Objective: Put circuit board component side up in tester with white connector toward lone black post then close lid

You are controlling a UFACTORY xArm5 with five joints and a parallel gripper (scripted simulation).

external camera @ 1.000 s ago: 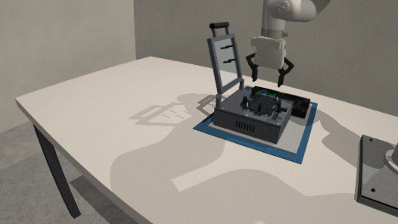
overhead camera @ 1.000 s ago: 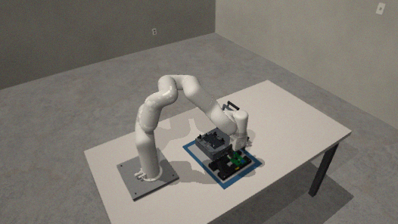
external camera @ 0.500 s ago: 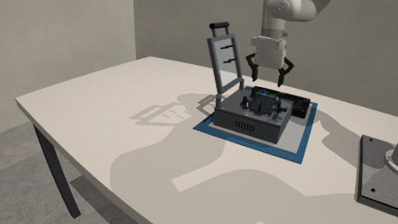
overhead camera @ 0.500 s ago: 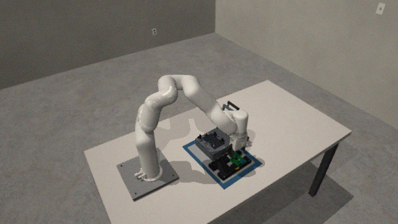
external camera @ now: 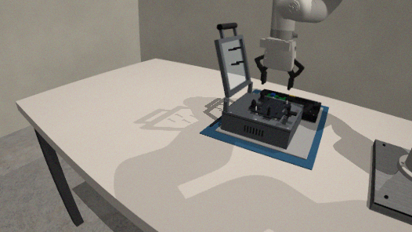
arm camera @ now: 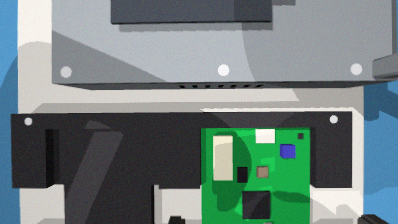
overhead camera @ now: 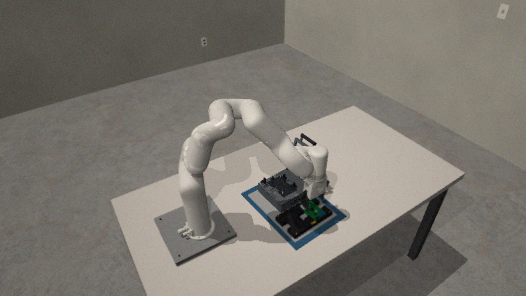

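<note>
The gripper (overhead camera: 324, 194) (external camera: 276, 85) hangs wide open above the circuit board (overhead camera: 314, 210) (external camera: 279, 97) (arm camera: 230, 195) — an off-centre descent could jam a finger against the tray (overhead camera: 296, 231) (external camera: 312, 110) (arm camera: 175, 122).

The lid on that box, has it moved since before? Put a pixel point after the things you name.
No, the lid (overhead camera: 308, 139) (external camera: 236, 74) still stands open, in the same spot above the gray tester (overhead camera: 272, 196) (external camera: 270, 136) (arm camera: 200, 60).
</note>
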